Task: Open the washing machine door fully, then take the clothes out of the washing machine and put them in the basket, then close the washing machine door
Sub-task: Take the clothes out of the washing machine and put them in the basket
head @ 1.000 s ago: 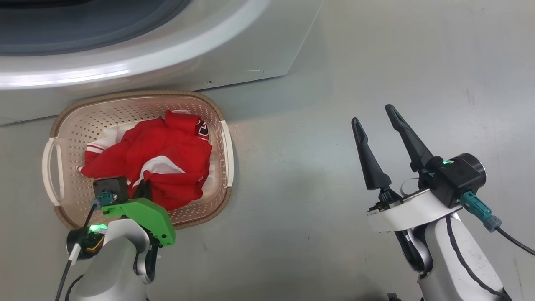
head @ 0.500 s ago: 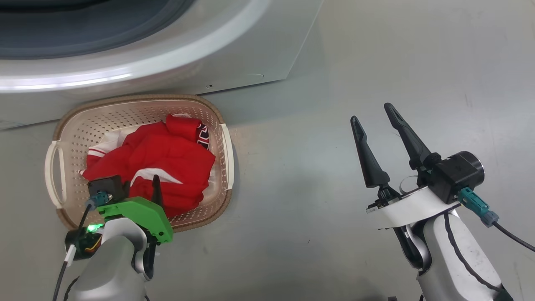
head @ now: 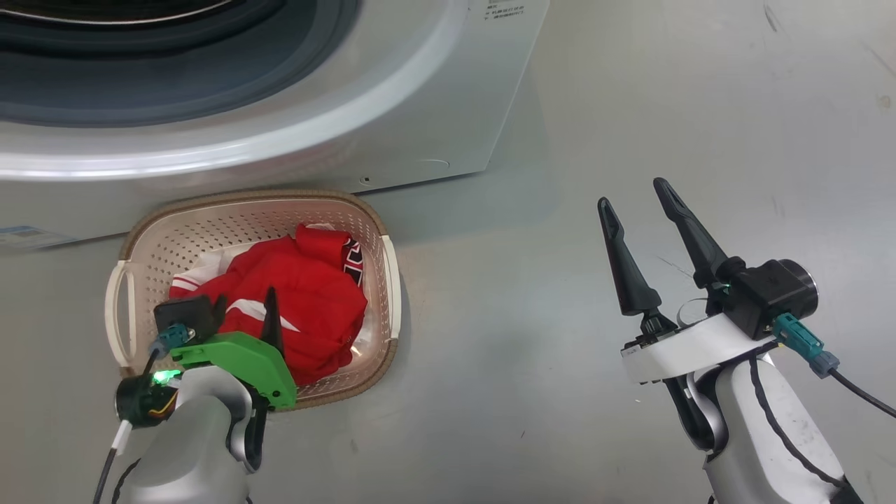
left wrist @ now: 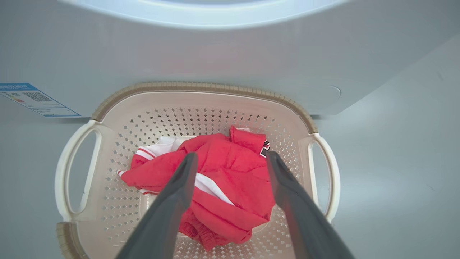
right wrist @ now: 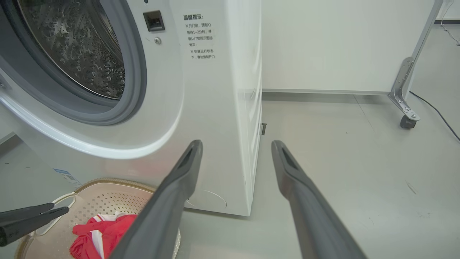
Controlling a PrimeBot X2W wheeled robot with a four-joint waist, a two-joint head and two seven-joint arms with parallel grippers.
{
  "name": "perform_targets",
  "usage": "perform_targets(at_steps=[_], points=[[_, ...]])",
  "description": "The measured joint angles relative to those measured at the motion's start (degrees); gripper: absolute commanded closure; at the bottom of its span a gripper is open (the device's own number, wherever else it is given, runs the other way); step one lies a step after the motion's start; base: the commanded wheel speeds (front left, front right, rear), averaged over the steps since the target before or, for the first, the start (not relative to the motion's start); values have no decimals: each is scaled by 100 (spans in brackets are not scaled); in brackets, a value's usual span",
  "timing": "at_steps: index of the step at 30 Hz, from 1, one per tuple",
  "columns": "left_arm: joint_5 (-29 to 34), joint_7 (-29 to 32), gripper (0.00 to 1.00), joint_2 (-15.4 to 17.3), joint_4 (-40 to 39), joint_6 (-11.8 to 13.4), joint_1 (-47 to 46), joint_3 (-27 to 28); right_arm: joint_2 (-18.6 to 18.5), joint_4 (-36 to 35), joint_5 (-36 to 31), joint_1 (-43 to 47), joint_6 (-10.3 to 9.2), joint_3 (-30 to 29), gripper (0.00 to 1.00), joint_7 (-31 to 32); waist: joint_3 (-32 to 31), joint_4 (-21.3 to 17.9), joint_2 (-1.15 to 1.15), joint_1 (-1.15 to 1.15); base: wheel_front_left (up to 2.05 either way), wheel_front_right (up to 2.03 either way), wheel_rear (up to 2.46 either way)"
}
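Observation:
The red clothes [head: 308, 308] lie bunched in the cream basket [head: 385, 280], which stands on the floor against the white washing machine [head: 420, 105]. My left gripper [head: 245, 308] hangs open just above the clothes [left wrist: 230, 180], its fingers [left wrist: 179, 190] spread over the fabric and gripping nothing. My right gripper [head: 633, 194] is open and empty over bare floor to the right of the basket. In the right wrist view the right gripper [right wrist: 236, 144] points at the machine's corner beside the uncovered steel drum [right wrist: 79, 46] and grey seal [right wrist: 136, 72]. The washing machine door is out of view.
A blue label [left wrist: 32, 100] sits low on the machine's front, left of the basket [left wrist: 201, 88]. Grey floor [head: 665, 105] stretches to the right. A white panel on a castor leg [right wrist: 406, 120] stands behind, with a cable [right wrist: 438, 115] on the floor.
My left gripper has opened and let go of the clothes, which settled in the basket. The head camera has tilted, showing more of the machine. The right arm has hardly moved.

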Motion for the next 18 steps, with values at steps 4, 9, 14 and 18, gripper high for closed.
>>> perform_targets(at_steps=[4,9,14,18], points=[[109,-12,0,-3,-129,-2,7,-40,3,67,0,27,1,-110,0,0,-175,42,0,0,0,0,0],[250,-15,0,-7,-744,8,15,136,2,91,15,177,-2,-399,0,0,-415,125,0,0,0,0,0],[605,-16,0,-12,-1407,64,60,285,0,159,4,378,-2,-477,0,0,-723,251,0,0,0,0,0],[805,-15,0,-13,-1823,110,220,392,2,165,-5,445,-2,-485,0,0,-923,342,0,0,0,0,0]])
